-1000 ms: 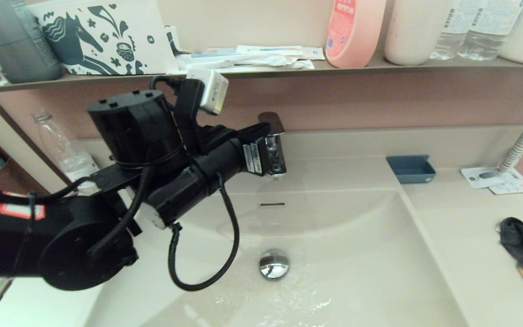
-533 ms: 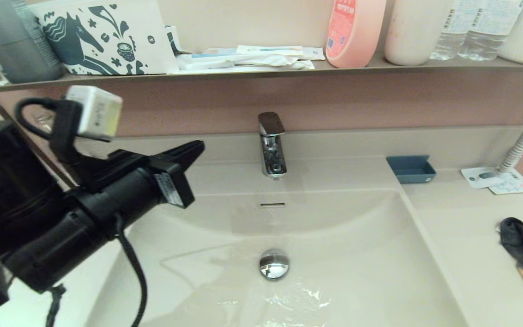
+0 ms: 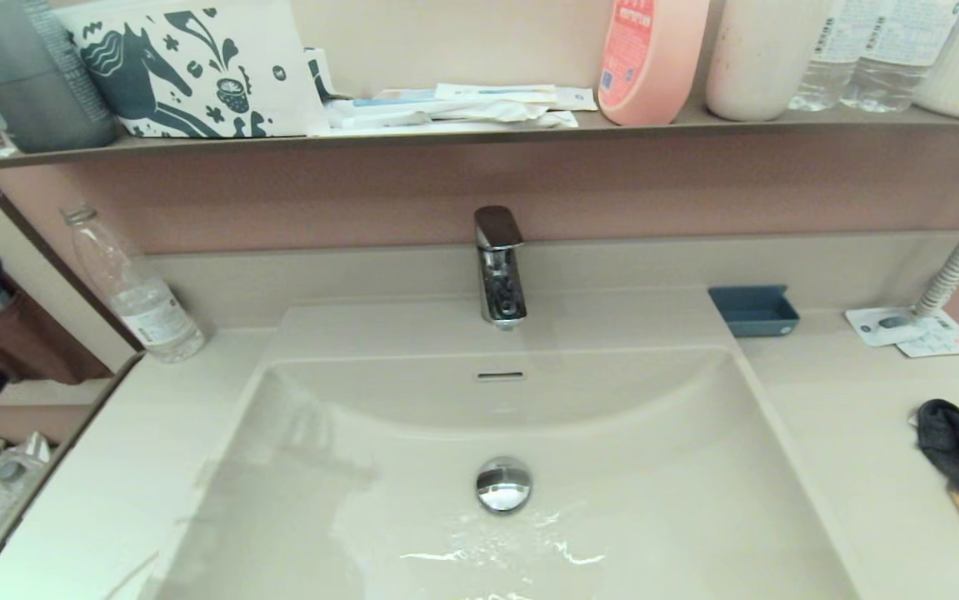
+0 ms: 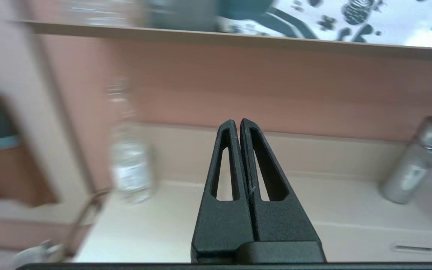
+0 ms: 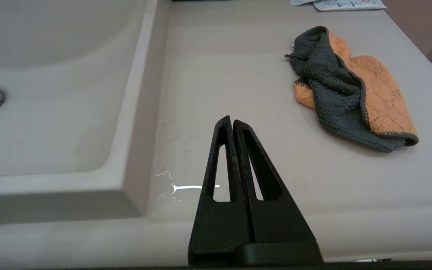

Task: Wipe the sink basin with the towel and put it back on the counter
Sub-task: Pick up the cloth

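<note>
The left arm, which reached across to the chrome faucet (image 3: 499, 267) 1 second ago, has pulled back out of the head view, leaving the sink basin (image 3: 629, 433) uncovered with a film of water glinting in front of the round drain plug (image 3: 502, 484). The left gripper (image 4: 237, 123) now sits off to the faucet's left, fingers pressed together and holding nothing. That suggests the wetting step is over and wiping comes next.

The towel (image 5: 351, 90) lies crumpled on the counter (image 5: 238, 75), well to the right of the faucet, untouched. The right gripper (image 5: 229, 120) hovers at the counter's front edge, fingers together and empty, near the towel but apart from it.

The pink bottle (image 3: 650, 54) on the shelf above the faucet carries a label, but its writing is unreadable.
</note>
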Motion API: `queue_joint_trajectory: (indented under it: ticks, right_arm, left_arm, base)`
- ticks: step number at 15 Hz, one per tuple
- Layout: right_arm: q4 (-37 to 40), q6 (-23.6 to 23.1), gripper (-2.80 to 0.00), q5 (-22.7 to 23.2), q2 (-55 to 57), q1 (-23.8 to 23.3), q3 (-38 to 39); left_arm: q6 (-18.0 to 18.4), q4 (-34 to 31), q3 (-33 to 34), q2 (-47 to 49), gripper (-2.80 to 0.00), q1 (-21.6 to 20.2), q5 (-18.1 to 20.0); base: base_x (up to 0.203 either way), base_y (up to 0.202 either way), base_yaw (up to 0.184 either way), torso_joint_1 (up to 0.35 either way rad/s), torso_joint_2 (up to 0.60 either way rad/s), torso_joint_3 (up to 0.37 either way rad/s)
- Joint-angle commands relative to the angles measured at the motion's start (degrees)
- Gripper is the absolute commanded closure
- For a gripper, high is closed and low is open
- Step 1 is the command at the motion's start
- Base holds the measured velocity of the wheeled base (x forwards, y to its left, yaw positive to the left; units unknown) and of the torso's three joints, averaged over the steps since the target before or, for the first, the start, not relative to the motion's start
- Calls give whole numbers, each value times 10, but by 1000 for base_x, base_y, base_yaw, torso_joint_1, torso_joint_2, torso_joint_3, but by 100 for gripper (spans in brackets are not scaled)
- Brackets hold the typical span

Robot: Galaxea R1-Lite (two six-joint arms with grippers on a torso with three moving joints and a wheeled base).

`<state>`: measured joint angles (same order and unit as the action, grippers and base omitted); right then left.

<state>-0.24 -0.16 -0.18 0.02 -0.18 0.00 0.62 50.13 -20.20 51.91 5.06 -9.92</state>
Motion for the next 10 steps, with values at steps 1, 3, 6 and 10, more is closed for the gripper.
queue_joint_trajectory:
  ticks: [1,3,6,10]
  right_arm:
    - [0,0,0,0,0,0,0]
    - [0,0,0,0,0,0,0]
    - [0,0,0,0,0,0,0]
    - [0,0,0,0,0,0,0]
  left_arm:
    - [-1,-3,47,-117,0,-31,-3]
    - [1,-50,69,-194,0,-46,-7]
    - [2,-183,84,-316,0,-58,-2]
    - [-4,-341,100,-420,0,-62,38]
  base:
    - [0,0,0,0,0,0]
    - [0,0,0,0,0,0]
    - [0,0,0,0,0,0]
    - [0,0,0,0,0,0]
